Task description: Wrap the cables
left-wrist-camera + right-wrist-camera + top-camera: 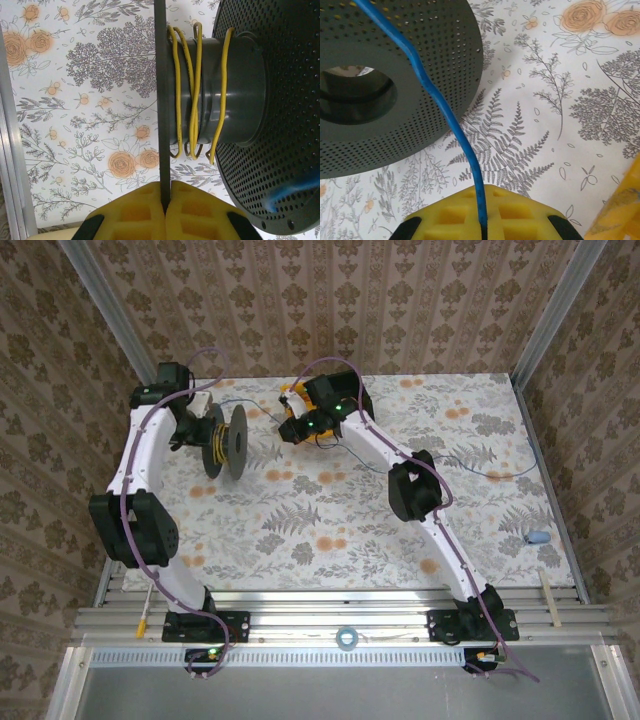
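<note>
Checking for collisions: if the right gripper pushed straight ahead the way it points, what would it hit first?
Most likely the right gripper meets the spool's perforated flange, just ahead and slightly left; depth is unclear, so it might skim past onto the tablecloth.

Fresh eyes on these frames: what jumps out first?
The dark perforated spool stands on edge at the far left of the table. A yellow cable is looped around its hub, and its thin flange is pinched between the left fingers. Next comes the bright blue cable, clamped in the right fingers beside the spool and trailing right across the floral table.
</note>
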`<state>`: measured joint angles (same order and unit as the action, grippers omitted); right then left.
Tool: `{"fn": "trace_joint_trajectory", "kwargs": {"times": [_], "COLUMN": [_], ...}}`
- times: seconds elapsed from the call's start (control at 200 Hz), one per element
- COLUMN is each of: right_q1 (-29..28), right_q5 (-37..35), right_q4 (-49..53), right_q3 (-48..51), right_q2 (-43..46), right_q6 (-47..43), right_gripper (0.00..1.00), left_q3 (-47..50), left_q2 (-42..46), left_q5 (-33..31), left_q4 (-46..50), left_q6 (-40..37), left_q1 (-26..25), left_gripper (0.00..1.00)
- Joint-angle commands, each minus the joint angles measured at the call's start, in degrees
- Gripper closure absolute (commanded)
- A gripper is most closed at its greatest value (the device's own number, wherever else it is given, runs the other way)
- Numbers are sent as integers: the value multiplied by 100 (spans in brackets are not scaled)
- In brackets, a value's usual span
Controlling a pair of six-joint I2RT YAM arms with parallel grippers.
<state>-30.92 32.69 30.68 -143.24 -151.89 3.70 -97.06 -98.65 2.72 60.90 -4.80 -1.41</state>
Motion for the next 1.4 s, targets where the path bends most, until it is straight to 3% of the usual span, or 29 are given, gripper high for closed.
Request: {"fn": "trace_joint_trajectory", "kwargs": {"times": [0.0,0.54,1.395], "right_q1": [-37,-107,-99], "right_q5": [-301,-905,-1027], "right_q4": [205,554,609], "right_q3": [-161,-288,-332], "right_q2": [-166,-217,-253], "right_q6": [84,-142,-169], "right_gripper": [100,100,100], "left_q3": [-202,-284,-771], "left_q2": [-34,-280,-415], "left_q5": [181,128,-137], "left_q4": [-111,-219,93], "left_q6": [-49,100,145], "left_q1": [27,-214,-248], "left_gripper": [100,100,78]}}
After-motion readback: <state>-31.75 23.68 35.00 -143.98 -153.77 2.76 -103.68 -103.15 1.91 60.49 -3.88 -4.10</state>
